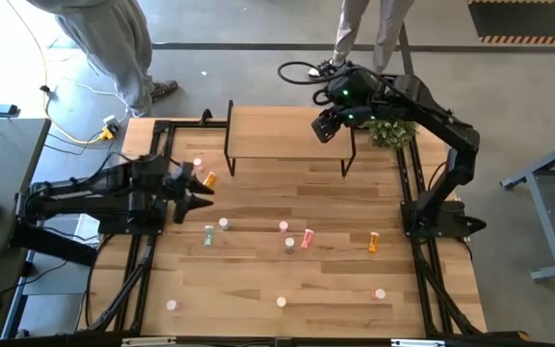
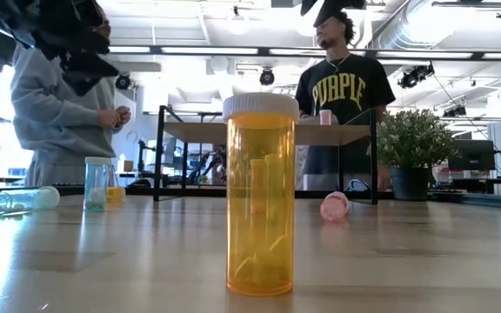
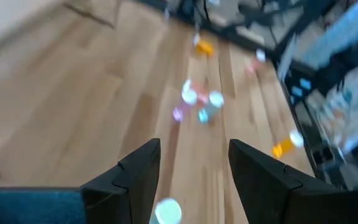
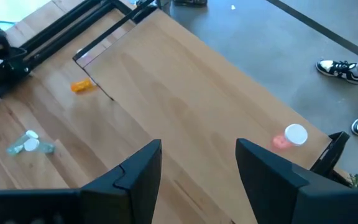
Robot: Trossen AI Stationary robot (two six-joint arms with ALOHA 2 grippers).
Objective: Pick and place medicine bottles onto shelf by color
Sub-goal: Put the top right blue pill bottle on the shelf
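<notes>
Small white-capped medicine bottles stand and lie scattered on the tabletop, among them a pink one [image 1: 198,166] and an orange one [image 1: 209,178] by the shelf's left legs. One pink bottle [image 4: 289,137] stands on the light-wood shelf [image 1: 292,130] near its right end. My left gripper [image 1: 197,195] is open above the table, just near of the orange bottle, and a white cap [image 3: 168,211] shows below between its fingers. My right gripper [image 1: 326,126] is open and empty above the shelf's right part. An orange bottle [image 2: 260,196] stands upright near the table's front edge.
A potted plant [image 1: 393,133] stands at the shelf's right end. Black frame rails [image 1: 147,241] run along both table sides. Two people [image 2: 346,96] stand beyond the far edge. Several bottles [image 1: 295,238] cluster mid-table, and others [image 1: 379,294] stand near the front.
</notes>
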